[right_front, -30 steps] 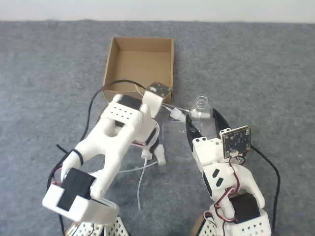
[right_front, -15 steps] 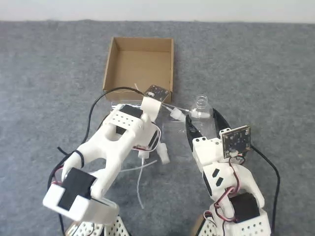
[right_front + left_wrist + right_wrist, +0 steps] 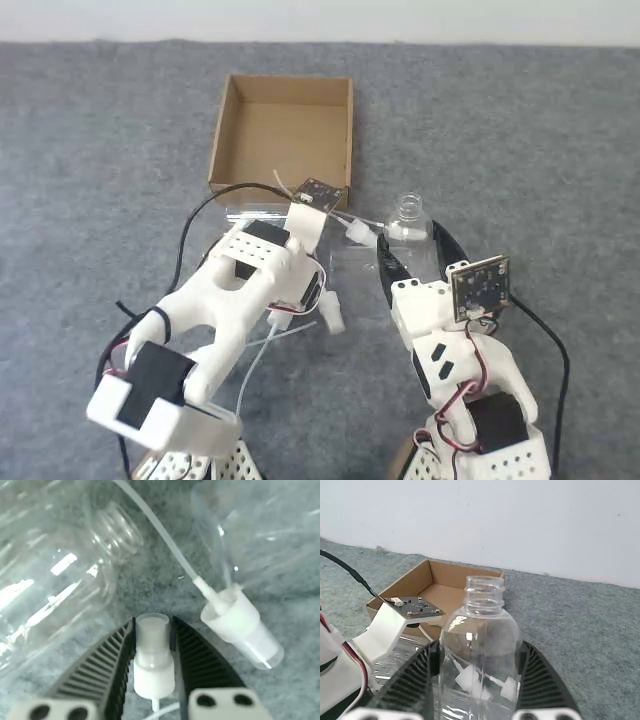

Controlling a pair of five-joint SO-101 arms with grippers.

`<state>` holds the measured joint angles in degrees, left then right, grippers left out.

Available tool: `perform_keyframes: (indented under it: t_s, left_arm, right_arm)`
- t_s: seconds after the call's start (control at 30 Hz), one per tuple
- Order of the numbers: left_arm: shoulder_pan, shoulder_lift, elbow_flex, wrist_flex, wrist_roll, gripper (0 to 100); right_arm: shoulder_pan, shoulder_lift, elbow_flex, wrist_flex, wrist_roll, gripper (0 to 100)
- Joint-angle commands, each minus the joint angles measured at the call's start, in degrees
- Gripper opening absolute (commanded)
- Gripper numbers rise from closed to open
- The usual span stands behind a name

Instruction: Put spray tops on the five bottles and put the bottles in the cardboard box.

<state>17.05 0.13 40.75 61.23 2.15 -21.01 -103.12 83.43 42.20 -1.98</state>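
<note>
Left claw (image 3: 152, 625) is closing on a white spray top (image 3: 152, 665), its two black fingers around the collar low over the grey tabletop (image 3: 540, 120). A clear toppled bottle (image 3: 60, 570) and a loose spray top (image 3: 240, 625) with its thin tube lie just beside it. Right claw (image 3: 479, 650) is closed around the upright bottle (image 3: 481, 615), neck uncapped, near the tabletop's middle, and the cardboard box (image 3: 283, 130) sits open toward the far edge.
</note>
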Motion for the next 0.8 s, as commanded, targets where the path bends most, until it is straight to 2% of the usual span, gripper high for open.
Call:
perform_keyframes:
  t_s: [0.0,0.67,0.77]
  left_arm:
    - [-0.1,-0.5,0.3,-0.8,0.6,10]
    - [0.4,-0.5,1.9,-0.9,0.7,10]
    - [0.5,-1.1,1.5,-0.9,0.7,6]
  right_arm:
    - [0.5,-0.9,-1.0,-1.5,-0.4,4.7]
    - [-1.4,-0.9,-1.0,-0.9,-0.4,4.6]
    - [-1.4,-0.9,-1.0,-0.9,-0.4,4.6]
